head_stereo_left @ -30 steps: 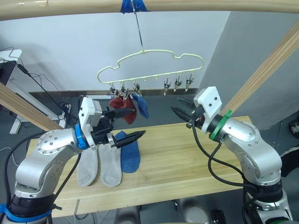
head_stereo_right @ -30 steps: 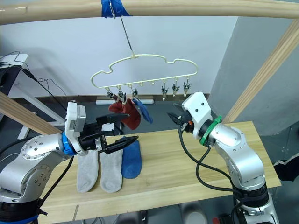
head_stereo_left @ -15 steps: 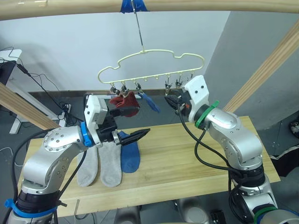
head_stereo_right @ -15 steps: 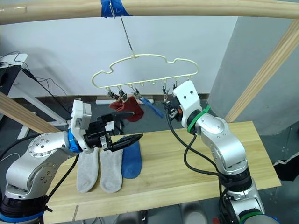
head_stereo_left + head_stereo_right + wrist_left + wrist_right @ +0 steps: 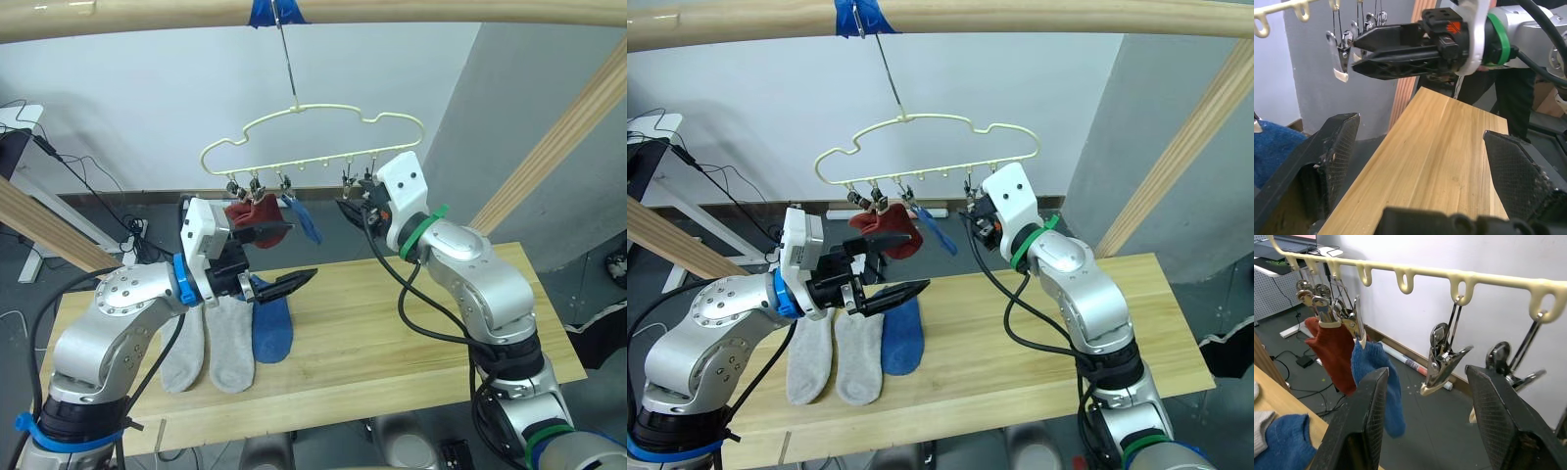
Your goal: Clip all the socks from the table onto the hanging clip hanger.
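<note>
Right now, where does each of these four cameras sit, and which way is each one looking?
Left eye view: on the head, facing forward and down at the table, the clip hanger and both arms.
Right eye view: beside it, same scene, slightly shifted.
Left wrist view: on the left wrist, looking along its open jaws over the table at the right gripper.
Right wrist view: on the right wrist, looking between its open jaws at the hanger's clips, a red sock and a blue sock.
Shared: both wrist views show the hanger's clips.
</note>
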Motion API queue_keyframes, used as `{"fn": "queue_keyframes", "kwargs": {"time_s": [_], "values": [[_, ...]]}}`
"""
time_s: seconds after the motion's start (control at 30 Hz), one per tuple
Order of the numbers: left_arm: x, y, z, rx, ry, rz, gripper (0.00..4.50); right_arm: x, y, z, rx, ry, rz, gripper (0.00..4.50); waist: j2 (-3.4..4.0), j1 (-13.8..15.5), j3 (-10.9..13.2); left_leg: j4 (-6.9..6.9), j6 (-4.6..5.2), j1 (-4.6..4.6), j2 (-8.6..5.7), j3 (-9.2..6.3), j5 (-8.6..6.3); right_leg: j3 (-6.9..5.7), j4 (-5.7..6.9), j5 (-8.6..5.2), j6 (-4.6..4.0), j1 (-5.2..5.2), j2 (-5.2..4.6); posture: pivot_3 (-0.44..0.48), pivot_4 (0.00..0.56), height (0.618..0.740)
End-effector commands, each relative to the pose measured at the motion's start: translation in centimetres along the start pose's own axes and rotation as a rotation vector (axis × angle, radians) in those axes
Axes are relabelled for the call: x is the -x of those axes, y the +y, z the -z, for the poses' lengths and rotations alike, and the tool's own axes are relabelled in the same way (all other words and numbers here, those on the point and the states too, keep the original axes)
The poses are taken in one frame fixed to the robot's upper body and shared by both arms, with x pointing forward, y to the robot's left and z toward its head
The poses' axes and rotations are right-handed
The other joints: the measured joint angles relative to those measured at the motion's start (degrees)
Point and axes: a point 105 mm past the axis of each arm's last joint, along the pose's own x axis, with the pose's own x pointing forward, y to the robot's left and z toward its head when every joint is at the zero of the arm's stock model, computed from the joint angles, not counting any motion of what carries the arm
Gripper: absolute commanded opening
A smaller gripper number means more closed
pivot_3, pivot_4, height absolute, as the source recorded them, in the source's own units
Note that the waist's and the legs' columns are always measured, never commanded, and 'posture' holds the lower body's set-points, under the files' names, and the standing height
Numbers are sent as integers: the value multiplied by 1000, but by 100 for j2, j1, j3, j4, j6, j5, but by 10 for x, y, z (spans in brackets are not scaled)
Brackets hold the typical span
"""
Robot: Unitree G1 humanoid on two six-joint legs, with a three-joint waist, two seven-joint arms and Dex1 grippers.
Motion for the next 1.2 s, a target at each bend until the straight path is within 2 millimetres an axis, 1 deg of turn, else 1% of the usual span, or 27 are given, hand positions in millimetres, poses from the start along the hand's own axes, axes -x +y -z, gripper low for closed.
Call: {"fn": "queue_keyframes", "kwargs": {"time_s": [0.03,0.23,0.73,1.1,1.2], "values": [[0,-2,-6,-29,-23,2,4500,-5,1,-18,30,-69,9,2597,0,-2,0,0,0,0,0,1,0,1,0,0,0,0,0,-213,216,714],[1,-1,-4,-25,-20,-5,4500,-13,6,-22,21,-90,-3,2597,0,-17,-1,1,0,1,0,-1,0,-1,3,0,-1,-1,0,-211,215,714],[0,-2,-1,-11,-23,-14,4500,-18,14,-27,-3,-138,-26,2597,1,-42,-1,1,0,1,0,-1,0,0,5,1,-1,-1,-1,-206,214,714],[0,-2,0,-6,-21,-22,4500,-23,14,-28,-26,-158,-12,2597,1,-44,-2,2,0,1,1,-1,0,0,8,1,-1,-1,-2,-203,215,714],[0,-2,2,-2,-19,-25,4500,-24,14,-28,-29,-162,-12,2033,1,-48,-2,3,0,2,1,-1,0,0,10,1,-1,-1,-1,-203,215,714]]}}
